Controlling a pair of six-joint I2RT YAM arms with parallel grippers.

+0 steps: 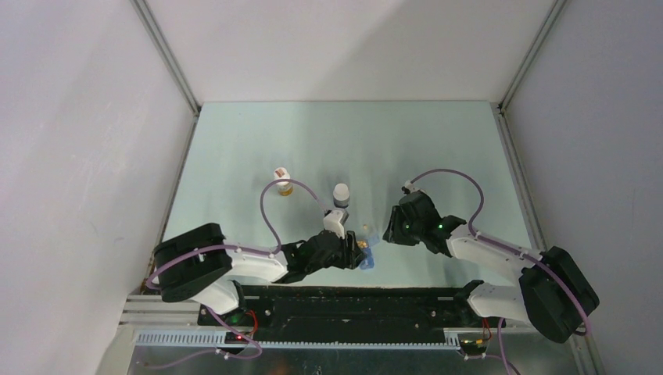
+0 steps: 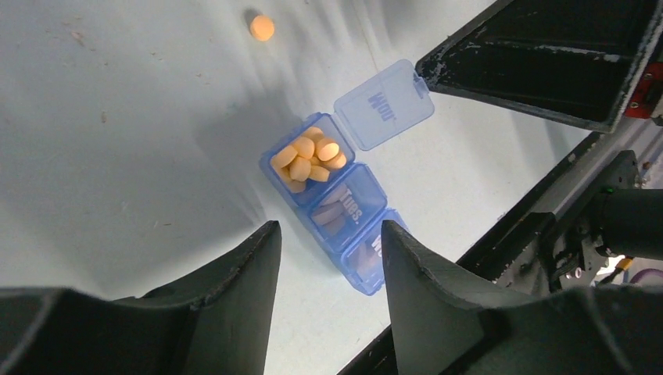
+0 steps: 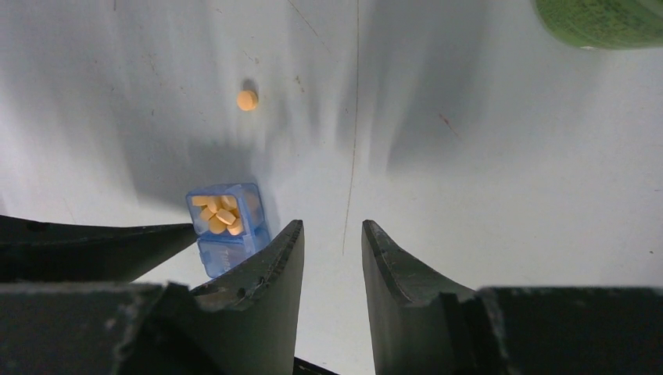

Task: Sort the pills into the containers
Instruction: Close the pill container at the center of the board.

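Well into the sorting, to judge by the pill box [image 2: 336, 211]: lying on the table [image 1: 258, 141] near its front edge, between the two arms, end compartment [image 2: 271, 166] open with its lid [image 2: 385, 103] flipped back, and heaped with orange-yellow pills [image 2: 306, 156]. Next compartments shut, with darker shapes behind the blue plastic, too dim to name. Outside the box, just one loose pill [image 3: 247, 100] in sight, bare on the table near the open end but clearly apart from the box. Left hand [image 2: 330, 234] hanging over the shut part of the box, fingers spread, nothing between them, and touching nothing as far as can be told. Right hand [image 3: 332, 230] just beside the box on the other side, fingers parted by a narrow gap, likewise empty, with the green bottle [image 3: 602, 19] off at the far corner of that wrist view. Step in hand, then, probably the closing of the open lid. Calls for steadying the box with one hand, most likely the left, given its place over the shut part. Then bringing the other hand's fingertips to the lid, swinging it gently back over the compartment and pressing it down. Tricky for so small and flat a thing: easy to push the box along the table rather than shut it.
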